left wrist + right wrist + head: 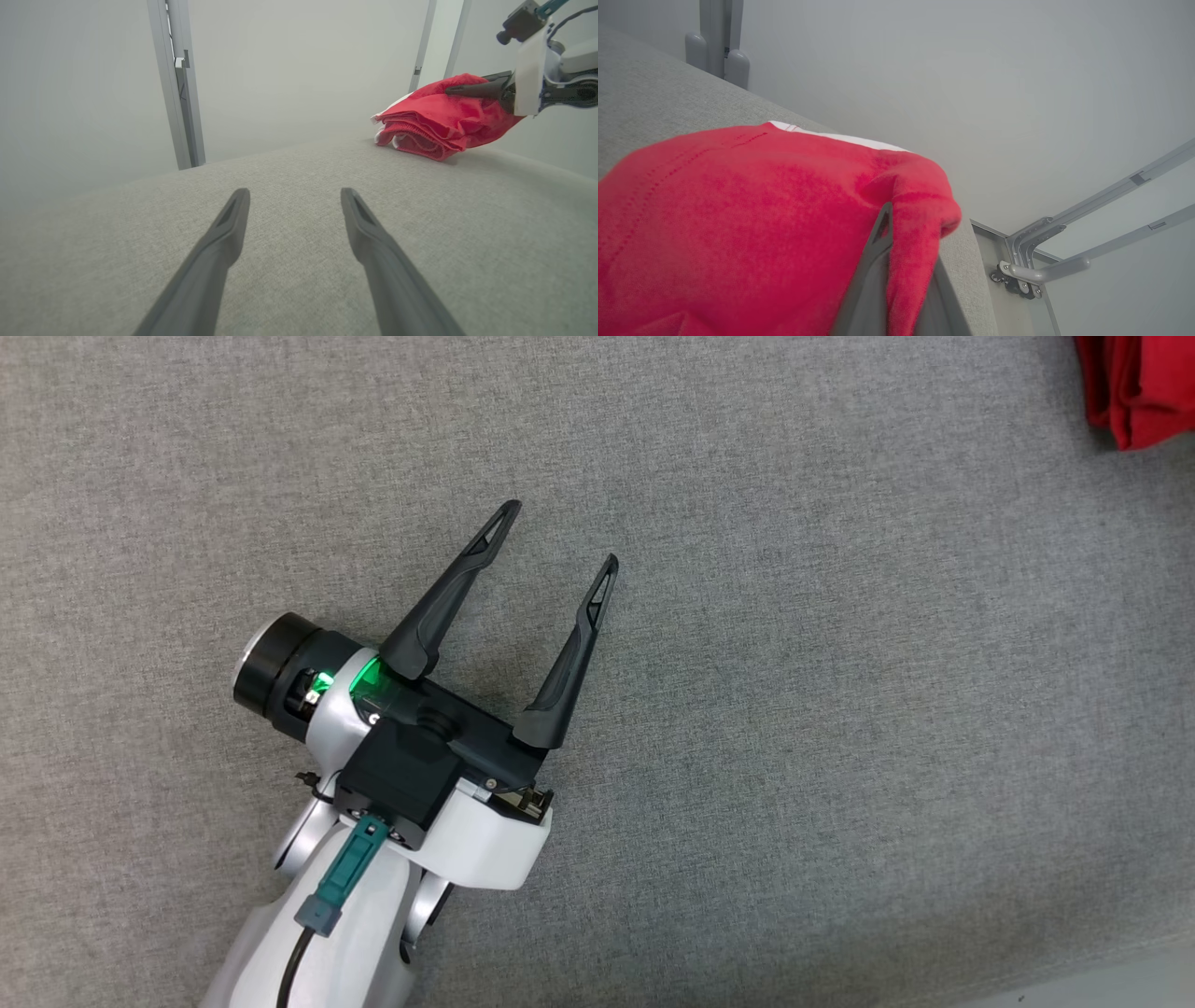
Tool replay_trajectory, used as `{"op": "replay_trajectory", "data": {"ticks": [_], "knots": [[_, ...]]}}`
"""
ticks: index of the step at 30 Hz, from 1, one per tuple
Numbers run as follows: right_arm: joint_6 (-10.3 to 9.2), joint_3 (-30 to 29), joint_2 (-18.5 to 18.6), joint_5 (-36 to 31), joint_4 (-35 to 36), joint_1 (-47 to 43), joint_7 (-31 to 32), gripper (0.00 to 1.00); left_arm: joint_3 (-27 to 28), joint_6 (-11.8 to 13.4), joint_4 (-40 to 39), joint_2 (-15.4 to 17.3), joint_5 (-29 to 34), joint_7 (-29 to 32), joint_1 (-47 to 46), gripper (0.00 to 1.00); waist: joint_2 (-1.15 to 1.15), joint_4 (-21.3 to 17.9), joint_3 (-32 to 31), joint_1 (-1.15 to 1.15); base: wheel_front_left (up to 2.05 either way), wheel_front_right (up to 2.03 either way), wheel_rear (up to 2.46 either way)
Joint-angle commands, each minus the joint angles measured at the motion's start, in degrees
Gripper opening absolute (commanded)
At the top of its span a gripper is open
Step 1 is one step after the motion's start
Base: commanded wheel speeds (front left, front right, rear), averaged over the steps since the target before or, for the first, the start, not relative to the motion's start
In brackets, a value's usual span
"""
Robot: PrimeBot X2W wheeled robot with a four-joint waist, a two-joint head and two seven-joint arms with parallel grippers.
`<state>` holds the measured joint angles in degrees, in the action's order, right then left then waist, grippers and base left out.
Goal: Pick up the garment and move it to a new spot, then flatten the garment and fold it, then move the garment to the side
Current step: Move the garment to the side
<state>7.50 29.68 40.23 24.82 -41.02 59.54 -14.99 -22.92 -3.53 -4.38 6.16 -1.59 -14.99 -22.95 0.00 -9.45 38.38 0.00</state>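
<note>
One left gripper point(561, 532) sits over the gray fabric surface point(840, 756) at the lower left of the head view. Its two long dark prongs are spread wide with nothing between them. One green light point(372, 678) glows at its base, and one teal plug point(342, 877) is fixed on the white wrist. Far to the right, at the upper corner of the surface, lies the one garment point(1131, 387), red and folded into a thick bundle. The left wrist view shows a white edge at its near end. In that view the one right gripper point(455, 89) reaches onto its top from the right. In the right wrist view its fingers point(877, 261) are clamped tight on a fold of the red cloth. Three gray metal posts point(180, 84) stand beyond the surface, one on the left and two behind the garment.
</note>
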Motion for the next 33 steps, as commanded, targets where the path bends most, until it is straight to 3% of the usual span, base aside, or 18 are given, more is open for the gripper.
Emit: {"op": "replay_trajectory", "data": {"ticks": [1,3,4,5,6,16,22,33], "knots": [[-0.01,-0.05,0.44,-0.55,-0.33,0.61,-0.35,0.0,-0.09,-0.27,0.38,0.13,0.29,-0.21,-0.97,1.0,0.0,-0.01,-0.09,0.0,0.0,0.0,0.0],[-0.01,0.66,0.26,-1.03,-1.51,0.96,-0.34,0.0,-0.43,-0.32,0.45,0.04,0.19,-0.21,-1.02,1.0,0.0,0.07,-0.15,0.0,0.0,0.0,0.0],[-0.01,0.9,0.07,-1.18,-2.0,1.26,-0.34,0.05,-0.57,-0.36,0.51,0.01,0.11,-0.21,-1.05,1.0,0.0,0.13,-0.16,0.0,0.0,0.0,0.0],[-0.01,0.99,-0.15,-1.2,-2.52,1.4,-0.35,0.49,-0.67,-0.41,0.57,0.0,0.01,-0.21,-1.13,1.0,0.0,0.2,-0.18,0.0,0.0,0.0,0.0],[-0.01,0.92,-0.24,-1.53,-3.12,1.67,-0.34,1.0,-0.8,-0.44,0.61,-0.05,-0.1,-0.21,-1.17,1.0,0.0,0.26,-0.24,0.0,0.0,0.0,0.0],[-0.01,-8.62,-2.09,-11.44,-6.36,3.64,-0.35,1.0,-0.81,0.04,0.63,-0.27,-1.28,-0.21,-0.17,1.0,0.0,0.37,-2.71,0.0,0.0,0.0,0.0],[-0.01,-15.42,-8.5,-15.9,-0.29,0.28,-0.32,1.0,-0.39,0.88,0.8,-0.71,-2.3,-0.21,0.53,1.0,0.0,0.8,-4.91,0.0,0.0,0.0,0.0],[-0.01,-14.2,-20.14,-15.89,10.9,-12.72,-0.21,1.0,4.24,5.83,5.64,-2.66,-10.21,-0.22,4.44,1.0,0.0,4.18,-12.89,0.0,0.0,0.0,0.0]]}}
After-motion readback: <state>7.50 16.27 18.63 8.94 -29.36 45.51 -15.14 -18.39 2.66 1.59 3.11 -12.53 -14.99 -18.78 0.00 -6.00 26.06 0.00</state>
